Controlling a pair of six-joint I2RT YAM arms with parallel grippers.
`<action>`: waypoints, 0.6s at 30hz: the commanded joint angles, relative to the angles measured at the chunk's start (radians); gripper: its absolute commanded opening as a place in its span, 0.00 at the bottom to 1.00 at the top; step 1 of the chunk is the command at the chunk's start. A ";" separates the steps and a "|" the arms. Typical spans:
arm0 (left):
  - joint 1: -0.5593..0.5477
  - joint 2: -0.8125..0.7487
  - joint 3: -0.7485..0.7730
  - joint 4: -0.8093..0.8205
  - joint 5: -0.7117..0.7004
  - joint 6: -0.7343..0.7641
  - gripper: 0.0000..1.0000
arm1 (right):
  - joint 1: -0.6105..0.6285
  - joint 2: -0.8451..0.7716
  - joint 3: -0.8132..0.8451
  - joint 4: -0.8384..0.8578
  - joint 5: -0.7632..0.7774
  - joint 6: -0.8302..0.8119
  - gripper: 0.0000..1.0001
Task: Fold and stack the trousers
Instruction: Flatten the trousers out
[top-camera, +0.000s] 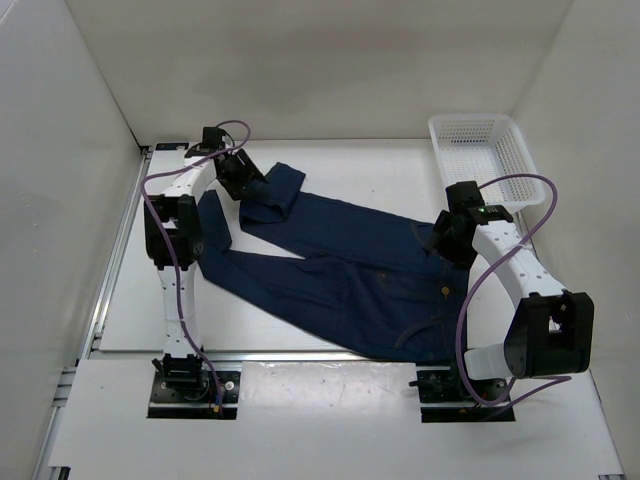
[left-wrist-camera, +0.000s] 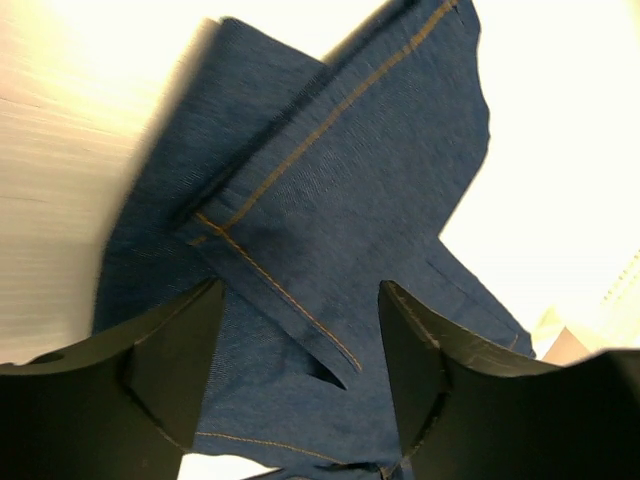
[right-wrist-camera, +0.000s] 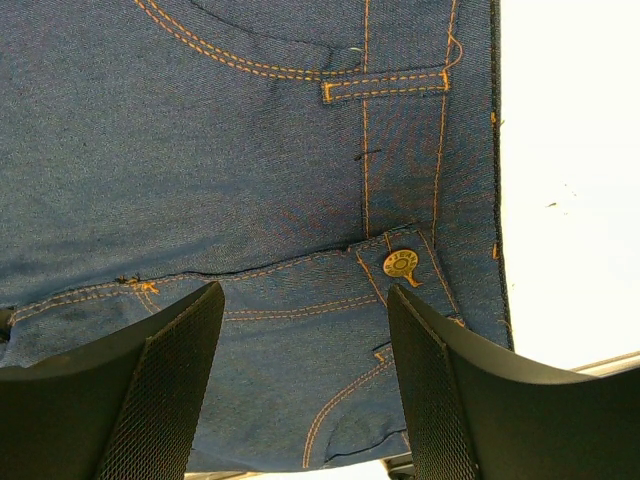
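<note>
While the table (top-camera: 370, 170) has the trousers (top-camera: 340, 270) sprawled across it unfolded, left fingers (left-wrist-camera: 170, 350) over a leg hem (left-wrist-camera: 280, 290) and right fingers (right-wrist-camera: 170, 360) over the waistband (right-wrist-camera: 300, 300) both gape empty, so I'd bite deep before lifting.

far leg of the trousers (top-camera: 340, 270): overhead, the left arm (top-camera: 180, 215) covers part of it.
waistband (right-wrist-camera: 465, 130): cut off by the top edge in the right wrist view; overhead, partly under the right arm (top-camera: 500, 250).
table (left-wrist-camera: 570, 130): washed out by glare in the left wrist view.
button (right-wrist-camera: 401, 263): marking too small to read.
</note>
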 joint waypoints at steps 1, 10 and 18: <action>0.018 -0.027 0.018 0.008 -0.036 0.003 0.75 | 0.003 -0.025 -0.007 0.000 -0.011 -0.020 0.71; 0.019 -0.005 0.030 0.008 -0.101 0.023 0.71 | 0.003 -0.014 -0.007 0.000 -0.002 -0.020 0.71; 0.010 0.034 0.076 0.008 -0.139 0.044 0.70 | 0.003 -0.005 -0.016 0.000 -0.002 -0.020 0.71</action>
